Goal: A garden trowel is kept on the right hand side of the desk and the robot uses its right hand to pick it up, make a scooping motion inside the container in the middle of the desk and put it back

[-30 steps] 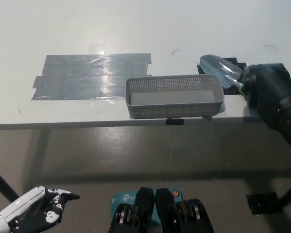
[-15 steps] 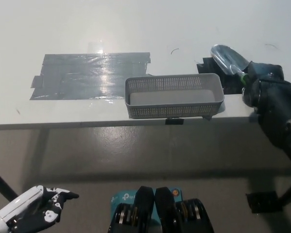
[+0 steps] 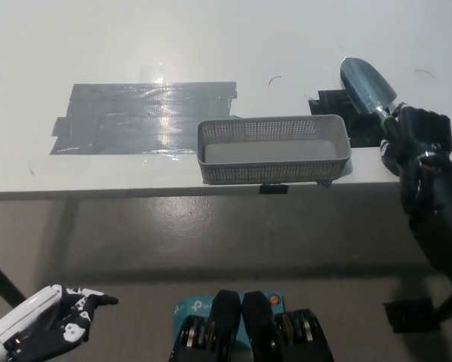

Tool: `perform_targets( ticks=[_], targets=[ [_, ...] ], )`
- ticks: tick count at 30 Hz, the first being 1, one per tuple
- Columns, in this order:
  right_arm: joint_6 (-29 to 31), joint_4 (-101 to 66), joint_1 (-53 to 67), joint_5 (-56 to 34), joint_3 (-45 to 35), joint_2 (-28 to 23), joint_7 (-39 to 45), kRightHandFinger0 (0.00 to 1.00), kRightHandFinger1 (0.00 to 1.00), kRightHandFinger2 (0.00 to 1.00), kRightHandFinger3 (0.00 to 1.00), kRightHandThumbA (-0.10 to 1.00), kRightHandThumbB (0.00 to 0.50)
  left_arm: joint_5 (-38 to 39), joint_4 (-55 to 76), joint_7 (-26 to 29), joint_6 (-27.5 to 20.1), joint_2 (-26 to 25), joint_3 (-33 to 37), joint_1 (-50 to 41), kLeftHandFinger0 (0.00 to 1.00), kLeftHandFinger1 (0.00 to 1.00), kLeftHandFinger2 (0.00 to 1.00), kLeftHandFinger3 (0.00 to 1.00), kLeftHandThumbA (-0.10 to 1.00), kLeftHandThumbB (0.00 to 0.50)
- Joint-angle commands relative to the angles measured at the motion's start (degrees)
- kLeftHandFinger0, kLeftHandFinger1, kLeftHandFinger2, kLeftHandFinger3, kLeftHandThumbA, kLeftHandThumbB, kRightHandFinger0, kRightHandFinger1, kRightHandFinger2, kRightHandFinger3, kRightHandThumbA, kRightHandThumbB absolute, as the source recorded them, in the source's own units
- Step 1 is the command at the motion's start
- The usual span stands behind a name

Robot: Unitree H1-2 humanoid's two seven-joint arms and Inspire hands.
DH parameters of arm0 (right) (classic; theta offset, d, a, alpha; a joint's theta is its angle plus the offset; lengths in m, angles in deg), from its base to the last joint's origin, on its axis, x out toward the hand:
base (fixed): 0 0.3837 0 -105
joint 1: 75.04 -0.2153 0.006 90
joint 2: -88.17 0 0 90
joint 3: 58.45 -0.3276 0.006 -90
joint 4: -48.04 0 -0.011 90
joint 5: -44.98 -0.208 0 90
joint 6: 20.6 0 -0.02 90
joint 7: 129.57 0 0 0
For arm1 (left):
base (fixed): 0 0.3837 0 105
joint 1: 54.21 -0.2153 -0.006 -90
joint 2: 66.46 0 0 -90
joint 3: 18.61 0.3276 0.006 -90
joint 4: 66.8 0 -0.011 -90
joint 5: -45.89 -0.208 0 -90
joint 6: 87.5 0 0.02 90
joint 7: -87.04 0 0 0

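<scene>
Trowel (image 3: 367,84) gripped by right hand (image 3: 420,139) has swung right past basket (image 3: 275,172), over black tape (image 3: 331,100); left hand (image 3: 41,332) open

there is one desk (image 3: 210,45), with one grey mesh container (image 3: 273,150) at the middle of its front edge, one garden trowel (image 3: 367,84) near its right edge, and one wide patch of grey tape (image 3: 142,117) toward its left side. black tape (image 3: 333,100) by the right edge makes one patch or two, i cannot tell which, and one small black tab (image 3: 271,188) shows at the front edge below the container. two robot hands are in view: one white left hand (image 3: 41,332) and one black right hand (image 3: 416,134).
</scene>
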Motion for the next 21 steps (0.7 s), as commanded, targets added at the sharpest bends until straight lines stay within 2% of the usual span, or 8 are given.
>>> perform_targets(
  ticks=[1,6,7,10,11,13,15,21],
  targets=[
    [8.55,3.22,10.76,-8.27,-5.32,0.96,-8.5,0.0,0.19,0.38,0.48,0.0,0.0,0.79,2.04,-0.56,-0.35,-1.87,-0.8,-0.48,0.95,0.86,0.76,0.99,1.0,0.439],
    [10.37,4.13,9.9,-8.48,-6.48,1.67,-8.37,0.0,0.15,0.43,0.55,-0.06,0.0,0.61,2.19,-0.91,-0.15,-2.77,-0.94,-1.38,0.97,0.88,0.77,1.0,1.0,0.442],
    [12.37,3.62,9.41,-8.33,-6.01,1.26,-8.45,0.0,0.11,0.38,0.68,0.03,0.0,0.6,2.12,-0.81,-0.02,-2.88,-1.01,-1.37,0.97,0.88,0.78,1.0,1.0,0.432],
    [13.09,1.15,7.89,-6.73,-4.12,0.08,-7.99,0.0,0.01,0.29,0.48,-0.1,0.0,0.06,2.28,-0.72,0.1,-3.67,-1.14,-1.12,0.96,0.88,0.79,1.0,1.0,0.434],
    [13.5,0.77,7.55,-6.77,-3.83,-0.43,-7.42,0.0,0.0,0.27,0.28,-0.1,0.0,0.04,2.4,-0.7,0.08,-3.78,-1.12,-1.26,0.96,0.89,0.8,1.0,1.0,0.434],
    [15.63,-0.29,7.3,-6.18,-2.83,-1.97,-7.7,0.0,0.02,0.35,0.13,-0.1,0.0,0.14,2.69,-0.65,0.54,-3.92,-1.03,-1.29,0.96,0.88,0.8,1.0,1.0,0.421],
    [14.92,-2.27,7.77,-5.9,-2.2,-2.89,-6.85,0.0,0.04,0.4,0.31,-0.1,0.0,0.15,3.05,-0.77,0.79,-4.26,-0.98,-1.97,0.96,0.88,0.8,1.0,1.0,0.41],
    [13.75,-6.81,7.89,-5.88,-1.57,-5.25,-5.61,0.0,0.02,0.35,0.09,-0.1,0.0,0.26,2.97,-0.83,0.82,-4.58,-0.86,-2.49,0.97,0.88,0.79,1.0,1.0,0.384]
  ],
)
